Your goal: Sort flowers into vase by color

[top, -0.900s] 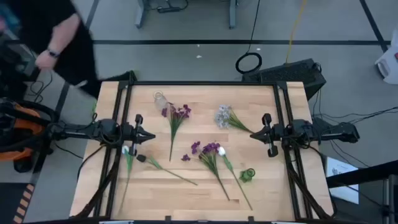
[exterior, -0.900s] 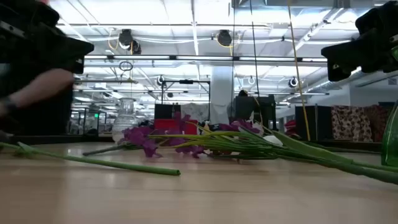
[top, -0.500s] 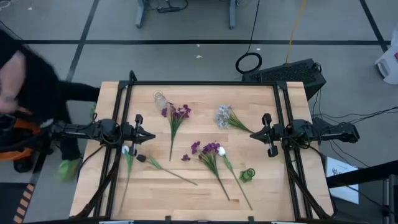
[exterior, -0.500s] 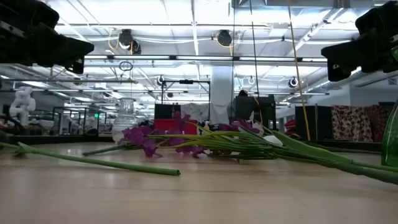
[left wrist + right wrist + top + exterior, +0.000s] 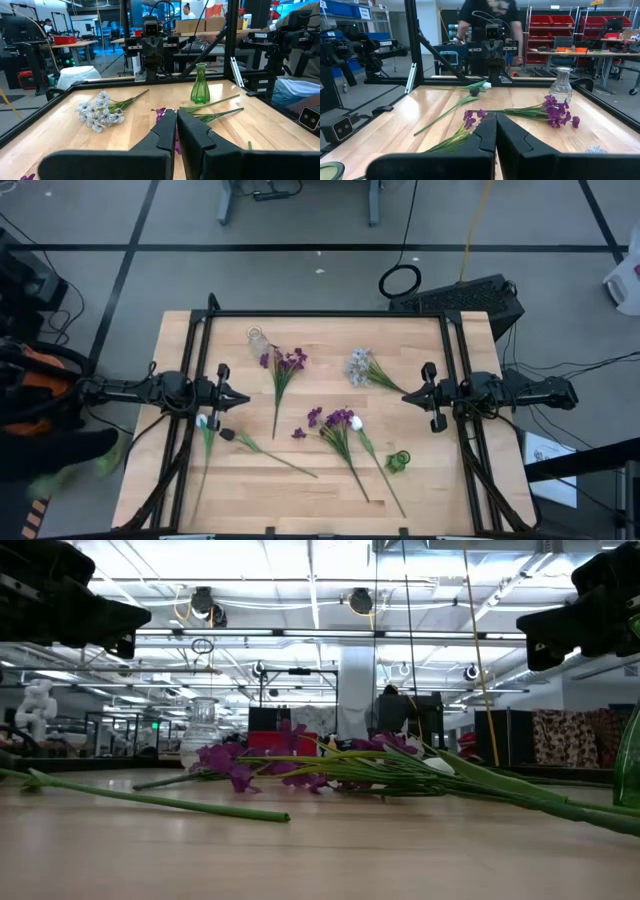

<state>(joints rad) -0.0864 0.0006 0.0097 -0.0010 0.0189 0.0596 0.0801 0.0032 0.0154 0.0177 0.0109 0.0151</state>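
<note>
From above, the left hand (image 5: 243,399) and the right hand (image 5: 407,395) hover closed and empty at the table's (image 5: 320,490) sides; between them lie purple flowers (image 5: 286,361), a grey-blue cluster (image 5: 360,366), a mixed purple and white bunch (image 5: 338,421) and a white bud (image 5: 203,421); a clear vase (image 5: 258,339) and a green vase (image 5: 399,461) stand upright.

At table height, stems (image 5: 400,772) overlap; a pinch may lift two colours at once.

The left wrist view shows the green vase (image 5: 200,90) upright; its narrow neck could topple it.

The right wrist view shows the clear vase (image 5: 561,85) beside purple blooms (image 5: 558,111); a sweeping stem could knock it.
</note>
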